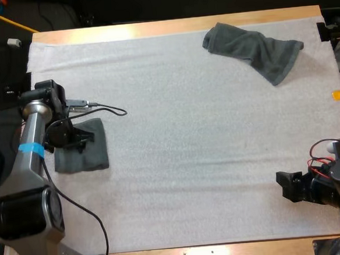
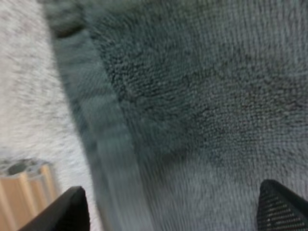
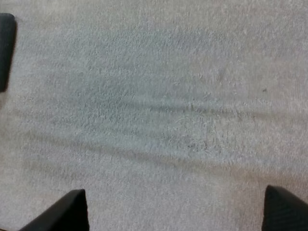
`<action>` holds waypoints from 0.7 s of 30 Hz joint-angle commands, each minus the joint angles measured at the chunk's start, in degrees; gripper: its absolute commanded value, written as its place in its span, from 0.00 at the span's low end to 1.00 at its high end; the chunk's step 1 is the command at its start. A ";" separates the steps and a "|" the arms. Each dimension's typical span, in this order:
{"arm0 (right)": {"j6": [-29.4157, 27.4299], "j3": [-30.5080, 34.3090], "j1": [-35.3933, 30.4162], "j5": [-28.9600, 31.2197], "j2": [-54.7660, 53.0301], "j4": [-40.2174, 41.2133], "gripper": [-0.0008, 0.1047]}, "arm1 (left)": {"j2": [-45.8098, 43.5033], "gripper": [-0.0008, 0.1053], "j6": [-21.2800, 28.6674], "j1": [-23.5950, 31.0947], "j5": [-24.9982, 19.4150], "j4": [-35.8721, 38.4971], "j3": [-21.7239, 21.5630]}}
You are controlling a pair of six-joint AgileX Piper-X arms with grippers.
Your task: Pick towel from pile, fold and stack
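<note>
A folded dark grey-green towel [image 1: 84, 151] lies flat at the mat's left side. My left gripper [image 1: 73, 140] hovers low over its upper left part, open, its fingertips [image 2: 72, 209] spread wide above the towel's pile and hem [image 2: 96, 144] with nothing between them. A crumpled towel [image 1: 255, 50] lies at the far right of the mat. My right gripper [image 1: 286, 185] rests near the mat's right front, open over bare white mat [image 3: 154, 115], far from both towels.
The table's wooden edge [image 1: 174, 25] runs along the far side and the front. A small white object [image 1: 15, 42] and red items sit off the table at the far left. Bare mat [image 1: 206, 148] stretches between the two arms.
</note>
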 commanded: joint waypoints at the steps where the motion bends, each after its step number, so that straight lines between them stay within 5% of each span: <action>1: -0.60 -0.31 0.08 -0.06 0.00 0.22 0.68 | -1.96 0.66 -0.79 -0.01 0.28 -0.18 -0.36; 8: -0.60 -0.31 0.08 -0.06 0.00 0.22 0.68 | -4.82 0.66 -1.52 -0.01 13.11 0.37 -0.03; 21: -0.60 -0.31 0.08 -0.06 0.00 0.22 0.68 | -2.27 0.66 -3.28 0.84 13.04 -4.15 6.57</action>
